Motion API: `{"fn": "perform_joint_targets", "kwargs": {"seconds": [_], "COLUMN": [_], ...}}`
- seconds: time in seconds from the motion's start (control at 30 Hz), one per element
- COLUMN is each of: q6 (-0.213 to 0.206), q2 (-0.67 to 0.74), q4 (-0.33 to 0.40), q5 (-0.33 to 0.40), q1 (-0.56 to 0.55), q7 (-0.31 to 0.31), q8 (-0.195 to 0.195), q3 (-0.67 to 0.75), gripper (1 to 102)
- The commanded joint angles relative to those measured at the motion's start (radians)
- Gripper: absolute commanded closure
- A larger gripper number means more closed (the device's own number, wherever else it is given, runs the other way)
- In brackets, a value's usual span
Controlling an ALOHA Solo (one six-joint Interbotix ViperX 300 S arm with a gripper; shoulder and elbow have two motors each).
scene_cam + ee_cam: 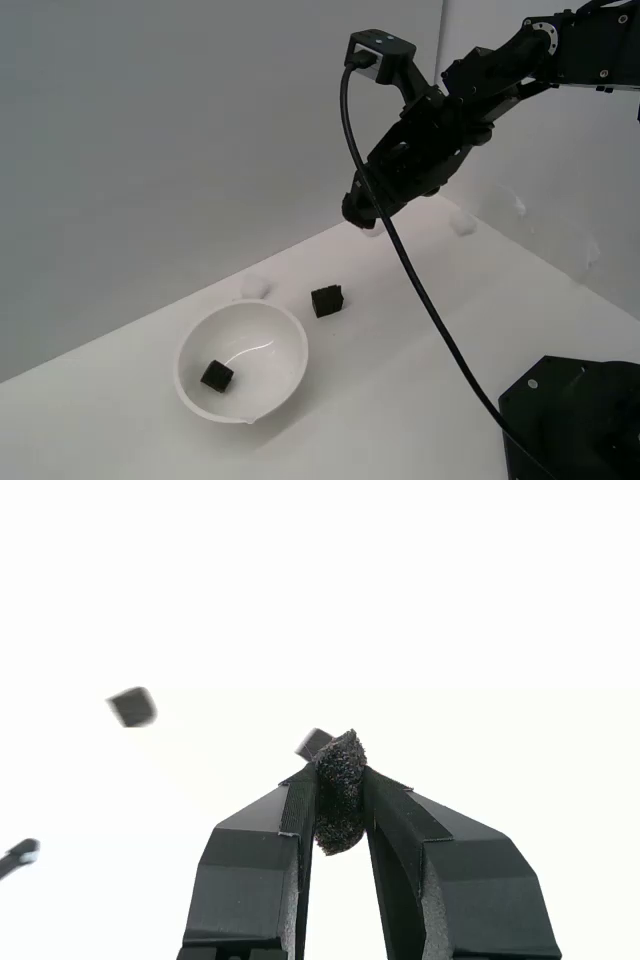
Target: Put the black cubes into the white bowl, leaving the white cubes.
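My gripper (358,212) hangs high above the far side of the table, shut on a black cube (340,792) pinched between its two fingers (290,820). In the exterior view the held cube is hidden by the gripper. The white bowl (285,335) stands lower, toward the exterior view's left, with a second black cube (216,376) lying inside it. A third black cube (327,300) sits on the table just beside the bowl's far rim. The wrist view shows two small dark cubes (132,706) (312,742) below, blurred. Faint white cubes (254,287) (462,224) rest on the white surface.
A black cable (420,290) loops down from the wrist camera to the arm's black base (570,420) at the exterior view's lower right. A grey wall rises behind the white table (400,400).
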Motion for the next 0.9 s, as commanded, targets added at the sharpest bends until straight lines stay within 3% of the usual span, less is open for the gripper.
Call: {"fn": "perform_joint_targets", "kwargs": {"seconds": [0.0,0.23,0.47,0.87], "q6": [-0.014,-0.015,-0.014,-0.072], "q2": [0.005,-0.032,-0.098,-0.198], "q4": [-0.038,-0.078,-0.083,-0.112], "q5": [-0.049,-0.086,-0.092,-0.121], "q1": [-0.064,-0.187,-0.322,-0.436], "q7": [-0.002,-0.018,-0.091,-0.169], "q8": [-0.017,-0.077,-0.126,-0.135], "q3": [0.011,-0.028,-0.092,-0.190], "gripper": [100,100,100,100]}}
